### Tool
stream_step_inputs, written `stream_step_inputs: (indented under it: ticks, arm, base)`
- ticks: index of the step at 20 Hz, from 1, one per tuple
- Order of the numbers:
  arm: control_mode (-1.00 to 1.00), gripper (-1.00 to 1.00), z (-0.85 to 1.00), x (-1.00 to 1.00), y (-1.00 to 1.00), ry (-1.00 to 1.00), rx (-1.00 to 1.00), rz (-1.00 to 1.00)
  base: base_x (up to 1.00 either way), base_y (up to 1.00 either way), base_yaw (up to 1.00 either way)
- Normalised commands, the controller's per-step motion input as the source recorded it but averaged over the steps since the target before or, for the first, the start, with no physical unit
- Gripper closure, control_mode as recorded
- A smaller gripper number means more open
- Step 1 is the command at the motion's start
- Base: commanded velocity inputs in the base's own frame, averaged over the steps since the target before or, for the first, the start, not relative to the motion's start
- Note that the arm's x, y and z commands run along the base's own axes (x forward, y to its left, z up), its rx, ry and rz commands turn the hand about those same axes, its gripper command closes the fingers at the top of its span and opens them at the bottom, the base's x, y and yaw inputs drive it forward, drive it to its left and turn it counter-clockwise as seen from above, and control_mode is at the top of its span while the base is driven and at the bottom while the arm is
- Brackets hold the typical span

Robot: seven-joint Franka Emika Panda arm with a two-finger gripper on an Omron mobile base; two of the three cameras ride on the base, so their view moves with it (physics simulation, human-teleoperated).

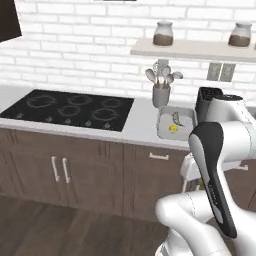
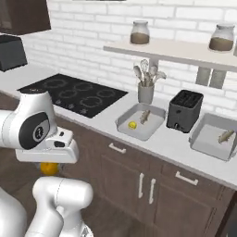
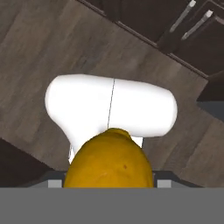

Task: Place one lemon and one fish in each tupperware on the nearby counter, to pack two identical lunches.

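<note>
**Currently held: one lemon, bound for the tray at 3 o'clock**

1. Counter [image 2: 169, 141]. White top over dark brown cabinets, crossing the right base view from 10 o'clock down to 4 o'clock. It carries every item below except the last two.

2. Tupperware, unfinished [image 2: 206, 142]. Grey lidless tray at the 3 o'clock edge of the right base view. It contains one fish [image 2: 226, 135], lying slantwise toward the tray's 2 o'clock corner. No lemon is inside. Its floor is bare toward 8 o'clock, which I judge the better drop spot.

3. Tupperware, complete [image 2: 150, 129]. An alike tray near the centre of that view, with one fish [image 2: 145, 116] and one bright yellow lemon [image 2: 132, 124] just beside it. By the task's count it needs nothing more.

4. Toaster [image 2: 184, 110]. Black and slotted, standing between the two trays. It is an obstacle on any straight path across the counter.

5. Lemon, orange-yellow [image 3: 109, 153]. In the right base view it sits beneath the white hand [image 2: 48, 169], low at 8 o'clock, below counter height and well apart from both trays.

6. Gripper [image 3: 108, 183]. It is closed on this lemon, with a small tip showing at either flank of the fruit and wooden floor beyond.

Governing relation: from the gripper, the unfinished tray lies up and across toward 2 to 3 o'clock, past the complete tray and the toaster. The carry likely calls for a lift above rim height first.
</note>
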Motion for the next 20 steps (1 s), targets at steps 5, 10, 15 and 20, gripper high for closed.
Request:
stream_step_inputs:
  ticks: [5,10,15,20]
  arm:
    - [1.00,1.00,0.00,0.00,0.00,0.00,0.00,0.00]
    - [1.00,1.00,0.00,0.00,0.00,0.00,0.00,0.00]
    - [1.00,1.00,0.00,0.00,0.00,0.00,0.00,0.00]
    - [1.00,1.00,0.00,0.00,0.00,0.00,0.00,0.00]
  base:
    - [0.08,0.00,-0.93]
    - [0.49,0.00,-0.79]
    - [0.92,0.20,-0.35]
    - [0.86,0.00,-0.53]
